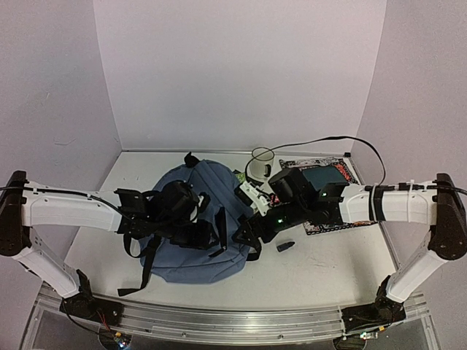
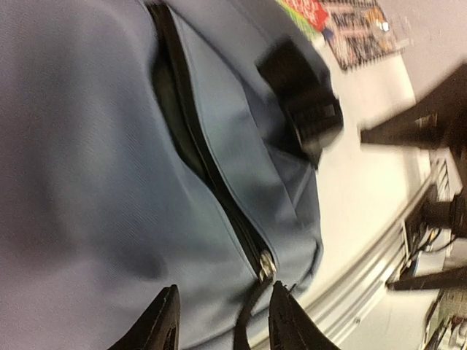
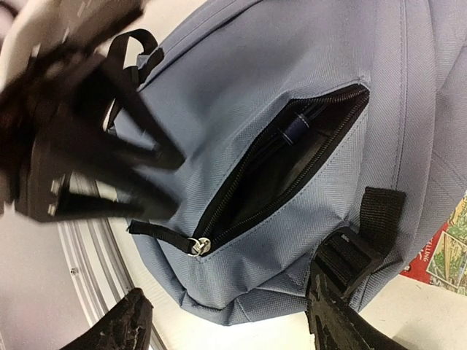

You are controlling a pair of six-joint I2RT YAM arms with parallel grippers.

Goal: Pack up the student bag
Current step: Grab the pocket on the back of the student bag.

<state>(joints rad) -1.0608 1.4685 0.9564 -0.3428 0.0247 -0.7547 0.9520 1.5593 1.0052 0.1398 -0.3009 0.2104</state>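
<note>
One large student bag (image 1: 193, 266) lies flat on the left half of the table (image 1: 328, 270). It is of soft slate-blue woven fabric with black straps. At its far right stand a round white mug (image 1: 261, 162) and a printed mat (image 1: 321, 227), whose writing is too small to read.

In the left wrist view, the left gripper (image 2: 222, 328) is partly open. The black zipper cord (image 2: 246, 321) runs between its fingers, and I cannot tell if they touch it. The metal zipper pull (image 2: 266, 264) is just above.

In the right wrist view, the right gripper (image 3: 226, 332) is wide and holds nothing. The front pocket (image 3: 284, 171) is unzipped, with a dark blue pen-like thing (image 3: 295, 125) inside.
</note>
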